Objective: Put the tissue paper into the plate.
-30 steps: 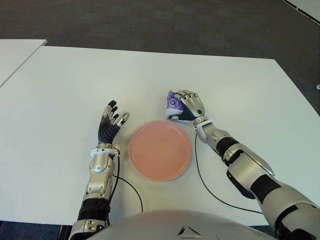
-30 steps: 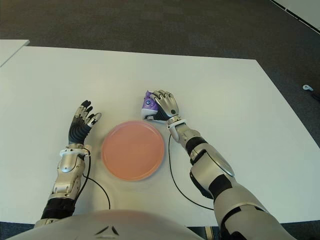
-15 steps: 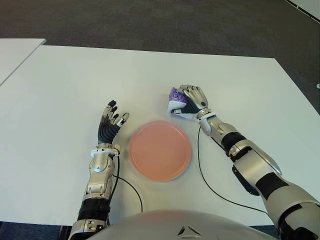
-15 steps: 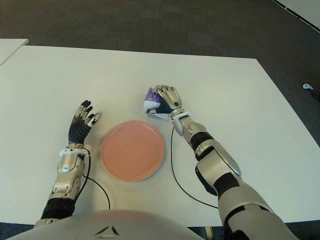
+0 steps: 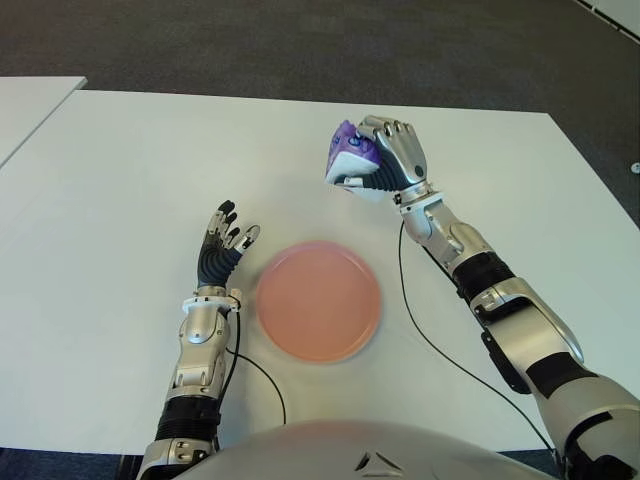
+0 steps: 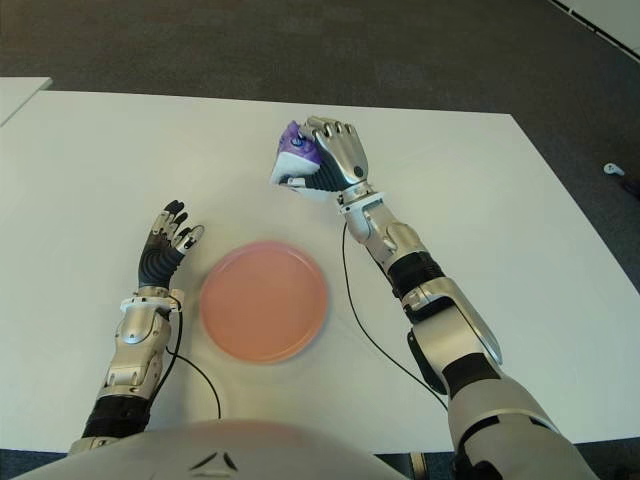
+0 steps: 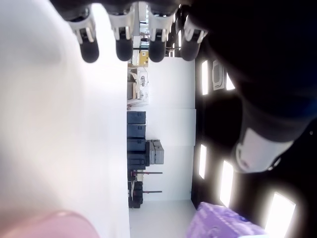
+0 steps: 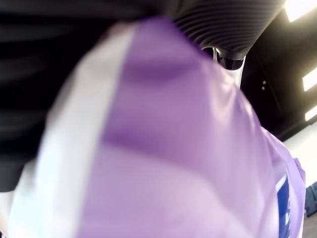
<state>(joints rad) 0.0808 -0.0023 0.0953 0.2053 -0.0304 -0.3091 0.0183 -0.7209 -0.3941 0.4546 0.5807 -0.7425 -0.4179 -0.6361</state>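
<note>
The tissue paper is a small purple and white pack (image 5: pixel 350 160), held up in the air by my right hand (image 5: pixel 385 160) above the far side of the table. The fingers are curled around it, and the right wrist view is filled by the purple pack (image 8: pixel 173 148). A round pink plate (image 5: pixel 318 300) lies on the white table (image 5: pixel 130 160) nearer to me, below and left of the raised hand. My left hand (image 5: pixel 222 240) shows just left of the plate with its fingers spread, holding nothing.
A black cable (image 5: pixel 440 355) runs from the right wrist across the table toward me. Another white table (image 5: pixel 30 105) stands at the far left, across a narrow gap. Dark carpet (image 5: pixel 300 40) lies beyond the far edge.
My right hand has lifted the tissue pack off the table and carried it up and away from the plate's far rim. The left hand has stayed where it was.
</note>
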